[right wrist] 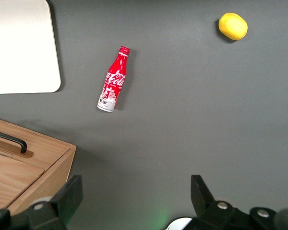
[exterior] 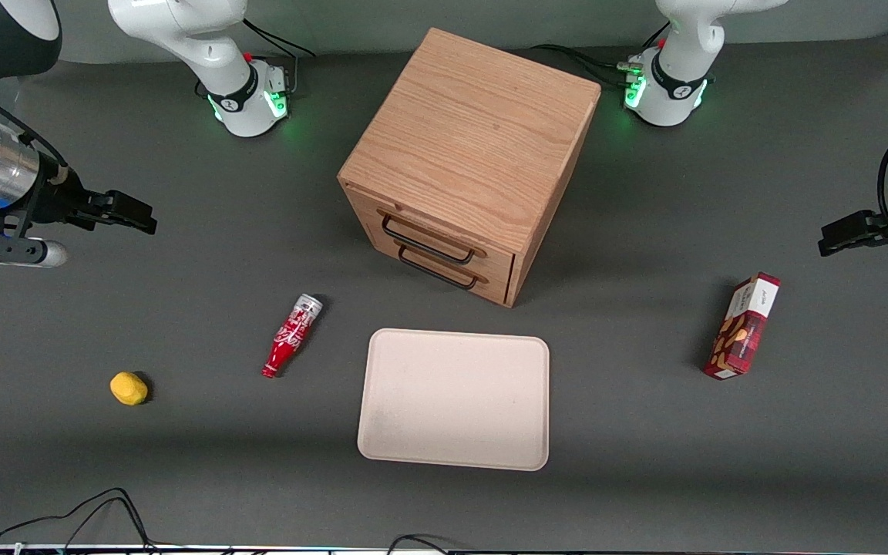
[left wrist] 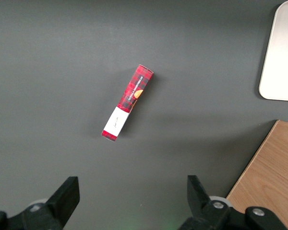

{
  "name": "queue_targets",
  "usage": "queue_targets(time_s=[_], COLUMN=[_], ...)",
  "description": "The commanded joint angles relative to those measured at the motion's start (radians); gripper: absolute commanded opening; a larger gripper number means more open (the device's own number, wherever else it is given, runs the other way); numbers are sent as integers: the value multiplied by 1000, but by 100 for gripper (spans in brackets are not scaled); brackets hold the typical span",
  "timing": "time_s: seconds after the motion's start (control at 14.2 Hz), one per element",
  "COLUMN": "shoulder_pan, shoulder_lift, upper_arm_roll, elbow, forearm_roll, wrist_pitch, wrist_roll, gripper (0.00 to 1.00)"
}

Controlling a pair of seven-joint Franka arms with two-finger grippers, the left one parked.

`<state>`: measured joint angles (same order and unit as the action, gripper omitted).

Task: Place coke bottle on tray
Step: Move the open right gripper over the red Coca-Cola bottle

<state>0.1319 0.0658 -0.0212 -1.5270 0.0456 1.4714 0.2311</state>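
The coke bottle [exterior: 291, 335] lies on its side on the grey table beside the tray [exterior: 455, 399], its red neck pointing toward the front camera and its silver base away. It also shows in the right wrist view [right wrist: 113, 81], with a corner of the tray [right wrist: 19, 48]. The tray is pale beige-pink and bare. My right gripper [exterior: 136, 215] hangs high above the table at the working arm's end, well away from the bottle. Its fingers [right wrist: 69, 194] stand wide apart with nothing between them.
A wooden two-drawer cabinet [exterior: 467, 158] stands farther from the front camera than the tray. A yellow lemon-like object [exterior: 129, 388] lies toward the working arm's end. A red snack box [exterior: 743, 326] lies toward the parked arm's end. Cables run along the table's front edge.
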Motion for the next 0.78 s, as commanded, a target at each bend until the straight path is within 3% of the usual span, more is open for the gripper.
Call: queue_targets(time_s=[0.0, 0.56, 0.71], shoulder_pan=[11, 14, 11], shoulder_lift=[22, 117, 140], upper_arm_roll=[0, 53, 52], elbow=[41, 79, 62], forearm_roll=[-12, 0, 45], wrist_pitch=[-29, -19, -14], wrist_roll=[30, 129, 202], gripper=[100, 100, 100])
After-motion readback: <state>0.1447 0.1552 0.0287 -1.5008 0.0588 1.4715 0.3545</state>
